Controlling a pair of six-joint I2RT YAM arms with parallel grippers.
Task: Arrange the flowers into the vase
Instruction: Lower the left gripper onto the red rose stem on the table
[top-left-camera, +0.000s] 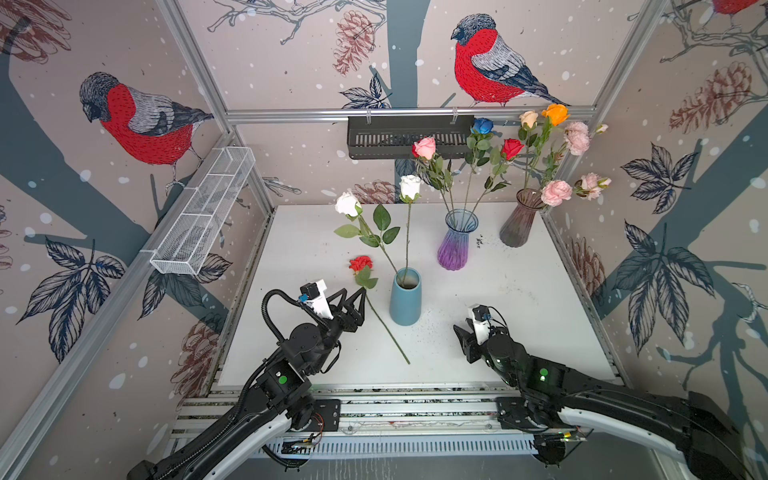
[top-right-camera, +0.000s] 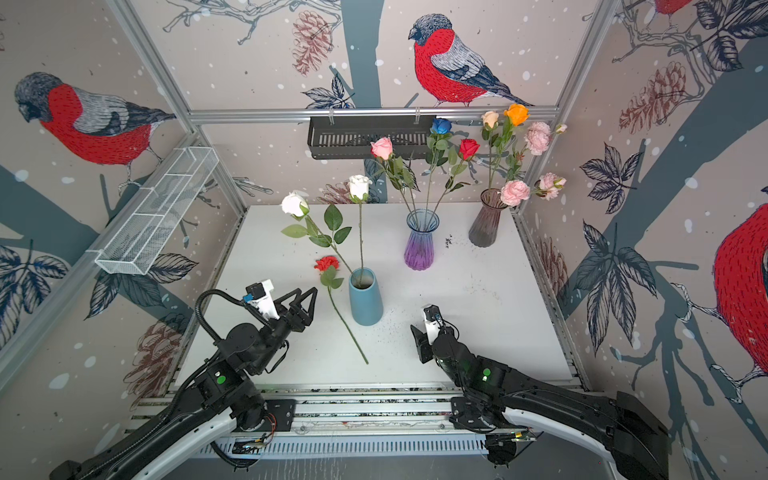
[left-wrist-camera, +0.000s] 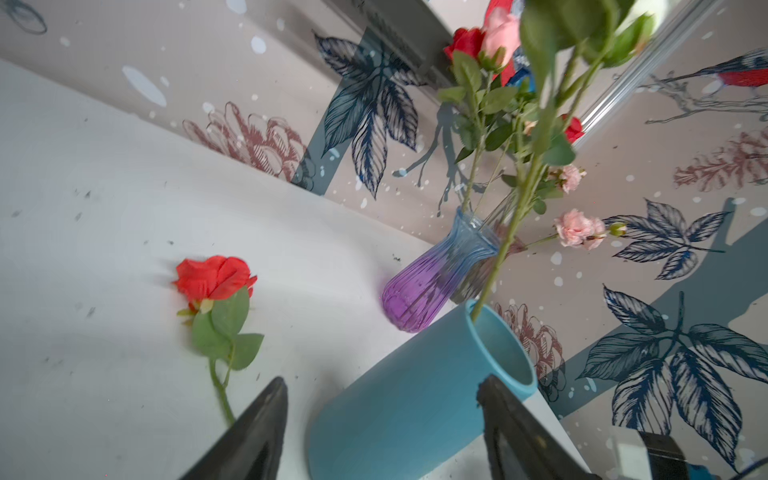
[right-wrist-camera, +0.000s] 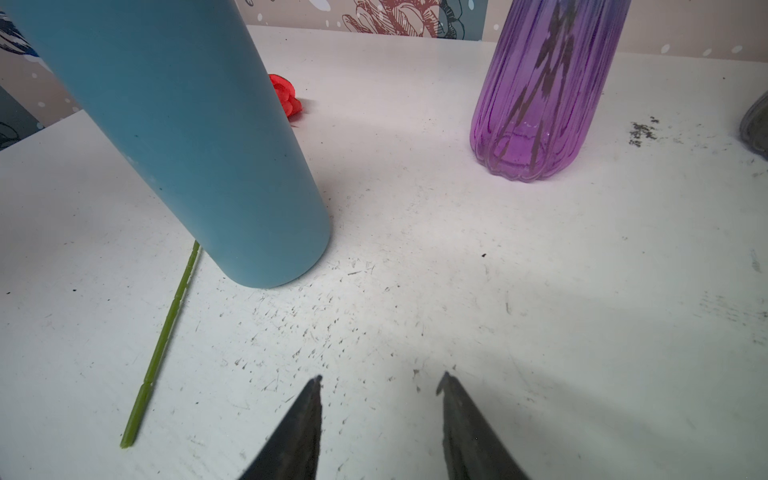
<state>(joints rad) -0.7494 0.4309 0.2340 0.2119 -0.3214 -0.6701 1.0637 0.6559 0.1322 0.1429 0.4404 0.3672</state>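
Matte blue vase (top-left-camera: 405, 303) tapers upward (red rose (top-left-camera: 360, 263) flat beside it); left fingers (left-wrist-camera: 259, 436) and right fingers (right-wrist-camera: 299, 428) gape, empty.

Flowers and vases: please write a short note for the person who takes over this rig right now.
Left pincer: open, empty, high over the table; the red rose lies on it, next to the blue vase.
Right pincer: open, empty, low over the table.
Done: two white roses stand in the blue vase; four roses in the purple vase; mixed flowers in the grey vase.
To do: pick up the red rose and put it in a vase.
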